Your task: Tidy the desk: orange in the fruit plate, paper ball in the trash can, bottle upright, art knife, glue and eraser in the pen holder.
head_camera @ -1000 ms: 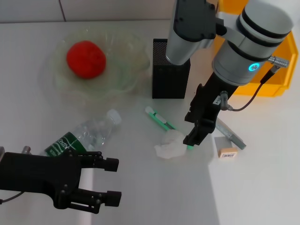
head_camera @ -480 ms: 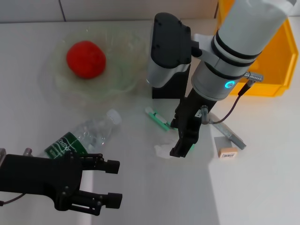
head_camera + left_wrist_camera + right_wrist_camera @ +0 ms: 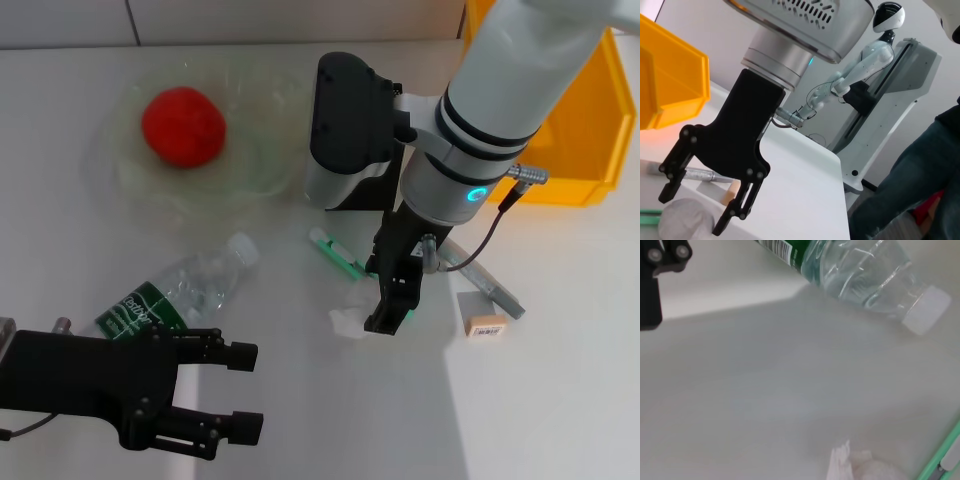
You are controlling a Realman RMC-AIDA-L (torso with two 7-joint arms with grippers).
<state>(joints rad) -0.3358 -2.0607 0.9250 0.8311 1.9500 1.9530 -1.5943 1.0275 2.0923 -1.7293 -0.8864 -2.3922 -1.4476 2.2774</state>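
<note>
- The right gripper (image 3: 385, 318) hangs over the paper ball (image 3: 348, 318), fingers spread, holding nothing.
- Lower until both fingers straddle the ball, clear of the green art knife (image 3: 340, 256), then close.
- The left gripper (image 3: 232, 388) idles open near the lying bottle (image 3: 180, 290).

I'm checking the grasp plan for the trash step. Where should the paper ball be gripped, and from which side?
Grip the paper ball across its rounded middle, coming straight down. It lies loose on the desk, crumpled and squashable, and the right tool already hangs open astride it.
</note>
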